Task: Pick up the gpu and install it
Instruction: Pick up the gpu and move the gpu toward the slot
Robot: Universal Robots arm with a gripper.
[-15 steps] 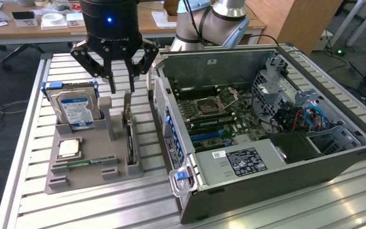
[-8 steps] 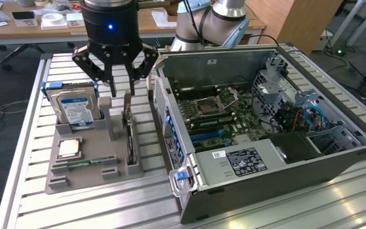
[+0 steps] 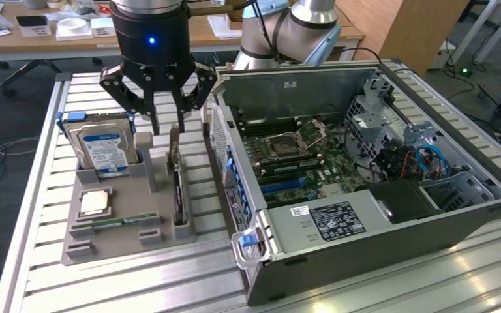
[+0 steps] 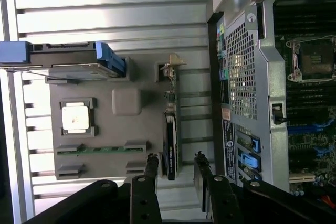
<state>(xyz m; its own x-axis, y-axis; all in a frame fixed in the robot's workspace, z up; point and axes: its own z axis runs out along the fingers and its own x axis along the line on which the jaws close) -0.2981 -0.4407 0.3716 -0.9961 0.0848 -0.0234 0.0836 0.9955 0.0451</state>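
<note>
The gpu (image 3: 177, 179) is a thin dark card standing on edge in a slot of the grey holder tray (image 3: 124, 240), beside the open computer case (image 3: 364, 169). My gripper (image 3: 169, 127) hangs well above the card's middle, open, nothing held. In the wrist view the gpu (image 4: 170, 129) runs lengthwise with its silver bracket at one end. There the gripper (image 4: 176, 158) has one finger on each side of the card's line, with a gap to the card on both sides.
On the same tray stand a hard drive (image 3: 102, 151) in a blue caddy, a CPU (image 3: 94, 203) and a green RAM stick (image 3: 115, 222). The case's motherboard (image 3: 294, 153) lies exposed with blue slots. The case wall rises close to the gpu on the exterior view's right.
</note>
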